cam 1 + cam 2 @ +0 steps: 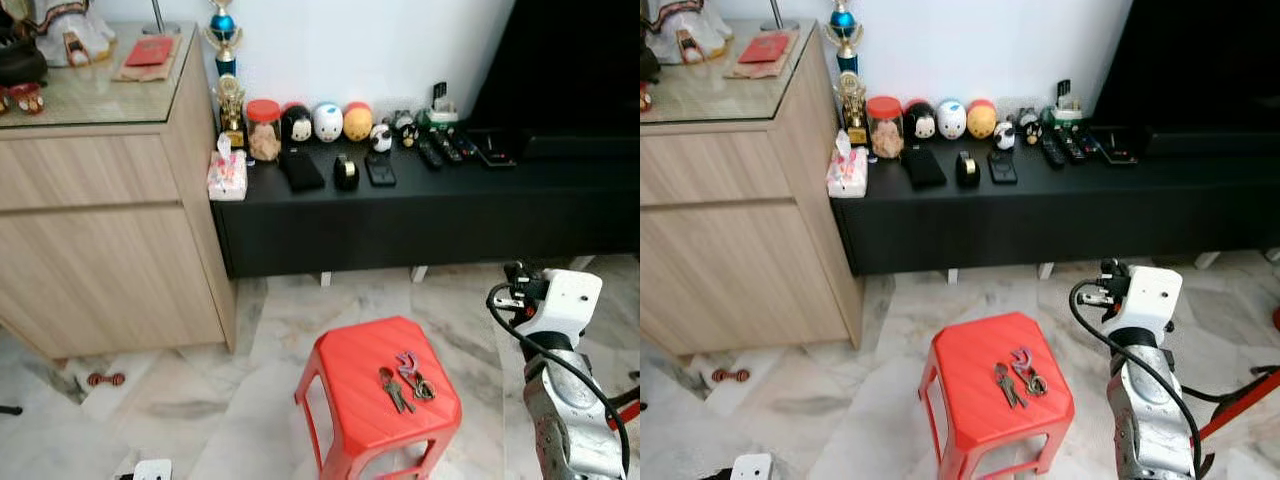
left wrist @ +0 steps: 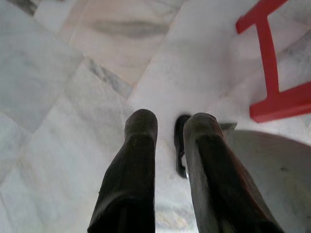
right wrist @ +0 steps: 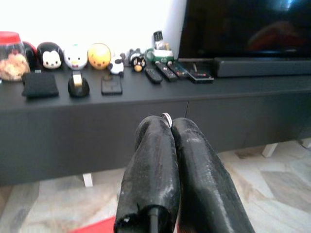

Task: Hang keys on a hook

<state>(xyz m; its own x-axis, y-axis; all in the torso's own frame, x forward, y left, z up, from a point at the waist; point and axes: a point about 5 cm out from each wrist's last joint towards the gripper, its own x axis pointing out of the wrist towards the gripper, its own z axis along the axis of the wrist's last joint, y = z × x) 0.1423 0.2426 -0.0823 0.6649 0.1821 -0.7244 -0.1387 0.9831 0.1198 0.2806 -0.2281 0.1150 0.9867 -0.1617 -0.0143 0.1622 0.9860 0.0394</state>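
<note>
Presently seeing the keys [image 1: 405, 378] lying flat in a loose bunch on the seat of the red stool [image 1: 345, 405], toward its right edge and nearest the right arm, probably set there for an easy pick from above. Holding the right hand [image 3: 163, 122] raised beside the stool and aimed level at the black worktop [image 1: 450, 200], its fingers [image 3: 150, 160] pressed together with a small silvery key ring glinting at the tips. Hanging the left hand [image 2: 167, 124] low over the marble floor [image 1: 200, 400] just by a stool leg, fingers slightly parted and pinching nothing.

Judging a pick as already made: needing to keep the right hand shut and carry the key ring to the hook. Finding open floor all round the stool, well apart from the wooden cabinet [image 1: 100, 250] and the worktop. Minding the seat's edge close beside the keys, since risking a nudge sending them off onto the floor.
</note>
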